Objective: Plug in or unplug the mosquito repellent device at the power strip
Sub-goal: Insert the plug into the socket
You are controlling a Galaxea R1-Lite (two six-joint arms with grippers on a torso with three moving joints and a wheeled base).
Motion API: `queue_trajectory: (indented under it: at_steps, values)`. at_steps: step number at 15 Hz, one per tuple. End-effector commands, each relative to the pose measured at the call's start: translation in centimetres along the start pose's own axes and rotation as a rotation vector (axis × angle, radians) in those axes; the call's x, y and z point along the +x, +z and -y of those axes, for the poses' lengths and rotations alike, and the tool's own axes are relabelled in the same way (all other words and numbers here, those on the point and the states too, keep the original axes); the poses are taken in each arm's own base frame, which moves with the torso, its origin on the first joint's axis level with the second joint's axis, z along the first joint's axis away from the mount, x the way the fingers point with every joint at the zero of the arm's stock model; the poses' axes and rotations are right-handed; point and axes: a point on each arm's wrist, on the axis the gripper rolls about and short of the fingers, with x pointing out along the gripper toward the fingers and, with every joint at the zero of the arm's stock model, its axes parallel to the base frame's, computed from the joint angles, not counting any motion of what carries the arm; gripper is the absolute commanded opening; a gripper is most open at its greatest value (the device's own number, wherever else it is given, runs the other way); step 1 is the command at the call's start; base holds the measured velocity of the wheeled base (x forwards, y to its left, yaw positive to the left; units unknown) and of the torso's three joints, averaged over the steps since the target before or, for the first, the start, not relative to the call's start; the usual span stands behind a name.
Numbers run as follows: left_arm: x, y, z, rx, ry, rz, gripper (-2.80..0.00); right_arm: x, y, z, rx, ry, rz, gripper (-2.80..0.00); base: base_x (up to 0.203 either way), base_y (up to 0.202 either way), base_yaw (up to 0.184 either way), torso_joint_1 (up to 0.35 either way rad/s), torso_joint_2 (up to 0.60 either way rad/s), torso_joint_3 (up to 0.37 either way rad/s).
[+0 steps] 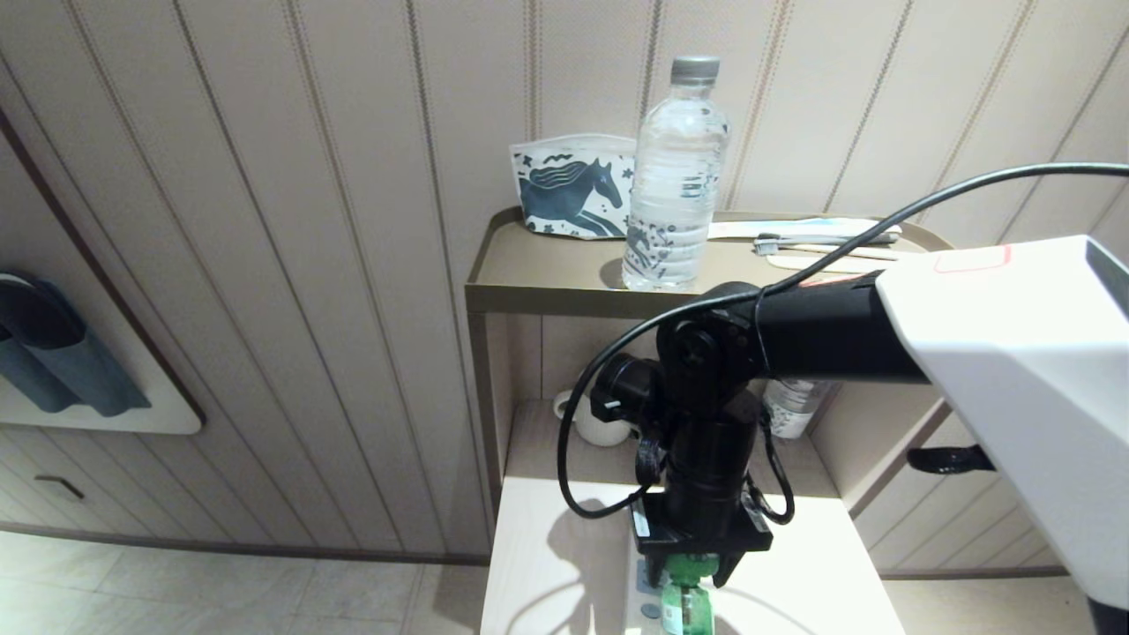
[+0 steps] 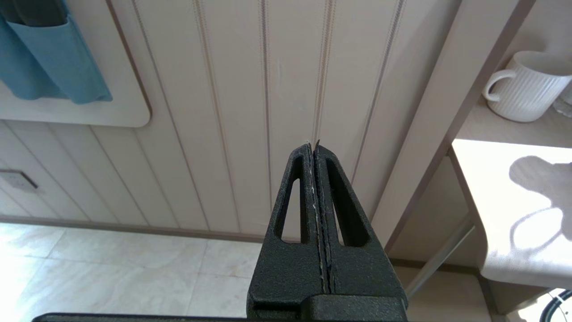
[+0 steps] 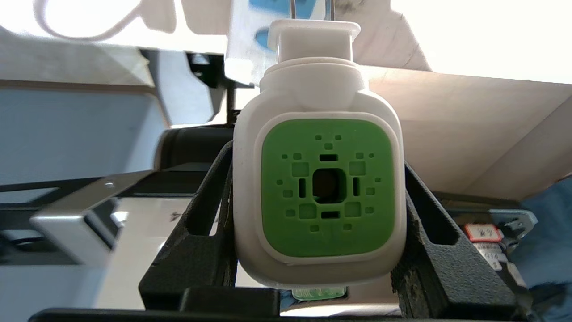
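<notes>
Right wrist view: the mosquito repellent device (image 3: 319, 188) is clamped between the right gripper (image 3: 319, 214) fingers, its prongs apparently at the power strip (image 3: 250, 40) just beyond. Beside the table (image 1: 547, 564), the left gripper (image 2: 315, 152) is pressed closed, empty.

The right arm hides most of the power strip (image 1: 642, 582).
</notes>
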Motion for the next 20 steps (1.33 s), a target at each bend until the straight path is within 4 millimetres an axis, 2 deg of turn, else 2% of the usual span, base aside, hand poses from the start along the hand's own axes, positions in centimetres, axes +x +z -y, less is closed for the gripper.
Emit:
queue_trajectory:
  at_steps: [1,5,9,11,13,16,20]
  values:
    - [0.0,0.0,0.0,-0.001,0.001,0.0,-2.8,0.3,-1.5,0.4,-0.01,-0.023,-0.009,-2.8,0.0,0.0,0.0,0.0,0.0,0.0]
    - [0.0,0.0,0.0,-0.001,0.001,-0.002,-2.8,2.3,-3.8,1.0,-0.041,-0.039,0.03,-2.8,0.0,0.0,0.0,0.0,0.0,0.0]
    - [0.0,0.0,0.0,-0.001,0.001,-0.002,-2.8,5.0,-6.6,0.9,-0.094,-0.067,0.418,-2.8,0.0,0.0,0.0,0.0,0.0,0.0]
    - [0.0,0.0,0.0,-0.001,0.001,-0.002,-2.8,5.5,-7.7,0.6,-0.085,-0.066,0.632,-2.8,0.0,0.0,0.0,0.0,0.0,0.0]
    - [0.0,0.0,0.0,-0.001,0.001,-0.002,-2.8,5.4,-7.7,0.2,-0.049,-0.038,0.777,-2.8,0.0,0.0,0.0,0.0,0.0,0.0]
    - [0.0,0.0,0.0,0.0,0.001,-0.002,-2.8,4.6,-7.8,-0.2,-0.02,0.004,0.884,-2.8,0.0,0.0,0.0,0.0,0.0,0.0]
    - [0.0,0.0,0.0,-0.001,0.001,-0.002,-2.8,6.6,-7.3,-0.5,-0.018,-0.049,0.898,-2.8,0.0,0.0,0.0,0.0,0.0,0.0]
